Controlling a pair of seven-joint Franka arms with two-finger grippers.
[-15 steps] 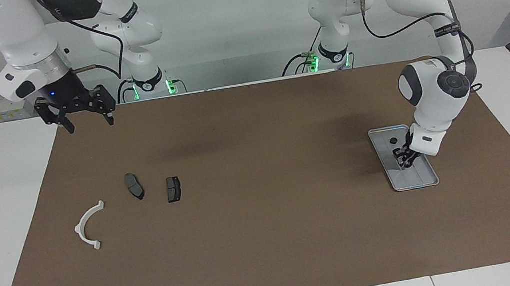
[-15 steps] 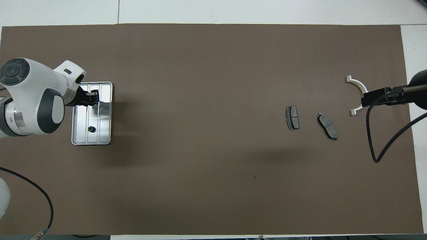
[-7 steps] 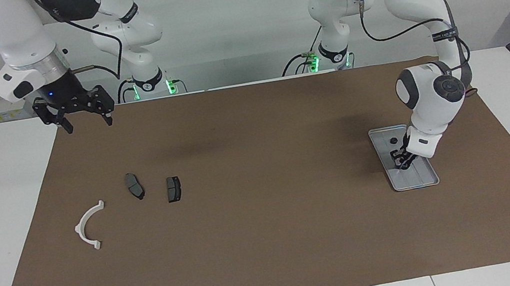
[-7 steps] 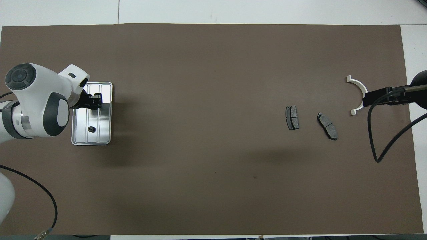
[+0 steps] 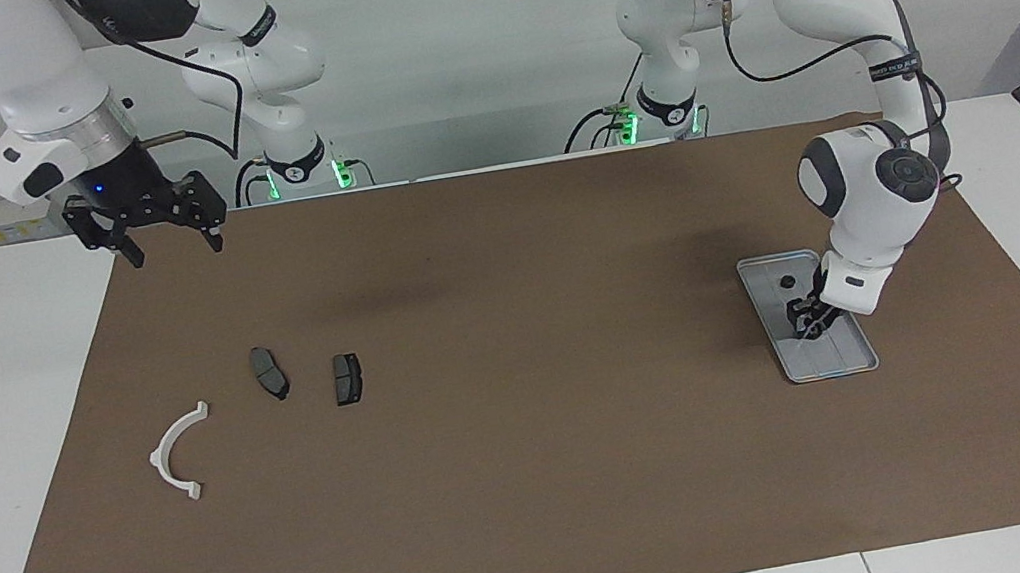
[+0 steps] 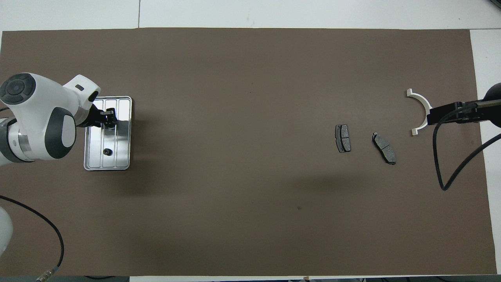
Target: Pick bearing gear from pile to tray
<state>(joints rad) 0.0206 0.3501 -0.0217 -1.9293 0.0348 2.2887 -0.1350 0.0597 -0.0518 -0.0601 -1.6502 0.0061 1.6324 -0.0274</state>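
The silver tray (image 5: 834, 357) (image 6: 121, 152) lies on the brown mat at the left arm's end of the table. A small black round bearing gear (image 5: 788, 282) (image 6: 106, 151) rests in its part nearer to the robots. My left gripper (image 5: 807, 328) (image 6: 109, 117) is down low in the tray's middle; whether anything is in it is hidden. The pile lies at the right arm's end: a white arc (image 5: 176, 456) (image 6: 420, 109) and two dark brake pads (image 5: 269, 372) (image 5: 347, 379) (image 6: 343, 138) (image 6: 384, 147). My right gripper (image 5: 170, 244) (image 6: 450, 112) hangs open and empty, high over the mat near the white arc.
The brown mat (image 5: 540, 484) covers most of the white table. Black cables trail from both arms, one looping over the mat's edge (image 6: 440, 172) at the right arm's end.
The left arm's wrist has shifted a little over the tray while its gripper stayed low in it. The right gripper has hardly moved.
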